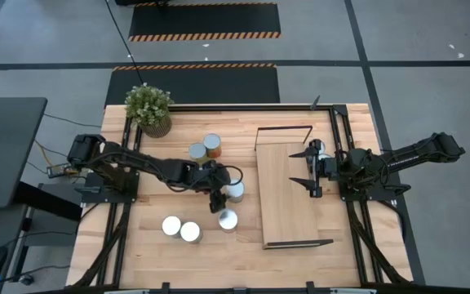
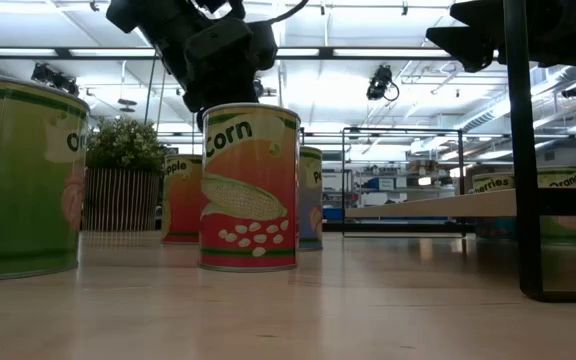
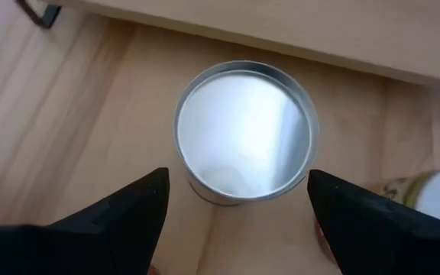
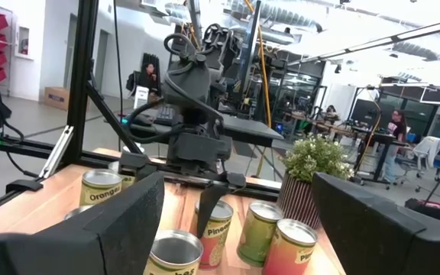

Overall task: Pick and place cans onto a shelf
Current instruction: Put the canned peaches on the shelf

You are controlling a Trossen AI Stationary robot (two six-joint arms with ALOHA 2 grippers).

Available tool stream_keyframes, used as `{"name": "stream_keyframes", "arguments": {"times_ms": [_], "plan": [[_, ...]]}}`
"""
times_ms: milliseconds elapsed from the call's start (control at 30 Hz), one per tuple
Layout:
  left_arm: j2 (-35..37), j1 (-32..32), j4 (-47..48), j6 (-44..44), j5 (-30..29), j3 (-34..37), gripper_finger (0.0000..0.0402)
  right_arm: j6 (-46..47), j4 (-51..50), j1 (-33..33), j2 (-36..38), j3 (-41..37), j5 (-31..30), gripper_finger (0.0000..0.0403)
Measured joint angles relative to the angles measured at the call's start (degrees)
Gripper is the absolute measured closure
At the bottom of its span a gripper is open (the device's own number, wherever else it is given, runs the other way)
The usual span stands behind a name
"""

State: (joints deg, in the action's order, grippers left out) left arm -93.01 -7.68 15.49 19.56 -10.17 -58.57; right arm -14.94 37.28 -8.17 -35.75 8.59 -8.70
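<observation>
A corn can (image 2: 250,190) with a silver top (image 3: 243,134) stands upright on the tabletop, a little left of the shelf (image 1: 288,196); it also shows in the high view (image 1: 228,219). My left gripper (image 3: 239,202) hangs over the can just beyond it, pointing down and open, with one finger on each side of the can and clear of it; it shows in the high view (image 1: 218,200) too. My right gripper (image 1: 310,171) is open and empty above the shelf's right edge. The shelf is a long light-wood board with black frame ends.
More cans stand on the table: one (image 1: 235,190) just beyond the corn can, two (image 1: 205,148) near the potted plant (image 1: 149,108), two (image 1: 180,229) toward the near edge, and two (image 1: 317,147) by the shelf's far right corner. People show in the room behind.
</observation>
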Motion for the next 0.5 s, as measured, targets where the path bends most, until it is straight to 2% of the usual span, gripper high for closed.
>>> {"name": "stream_keyframes", "arguments": {"times_ms": [300,500], "plan": [[0.02,0.02,1.01,-0.73,-1.95,0.00,0.0078,0.22,0.15,0.00,0.00,0.01,-0.06,0.0063],[0.02,0.02,2.89,-0.67,-2.67,0.00,0.0008,0.24,0.37,0.00,0.00,0.01,-0.19,0.0063]]}}
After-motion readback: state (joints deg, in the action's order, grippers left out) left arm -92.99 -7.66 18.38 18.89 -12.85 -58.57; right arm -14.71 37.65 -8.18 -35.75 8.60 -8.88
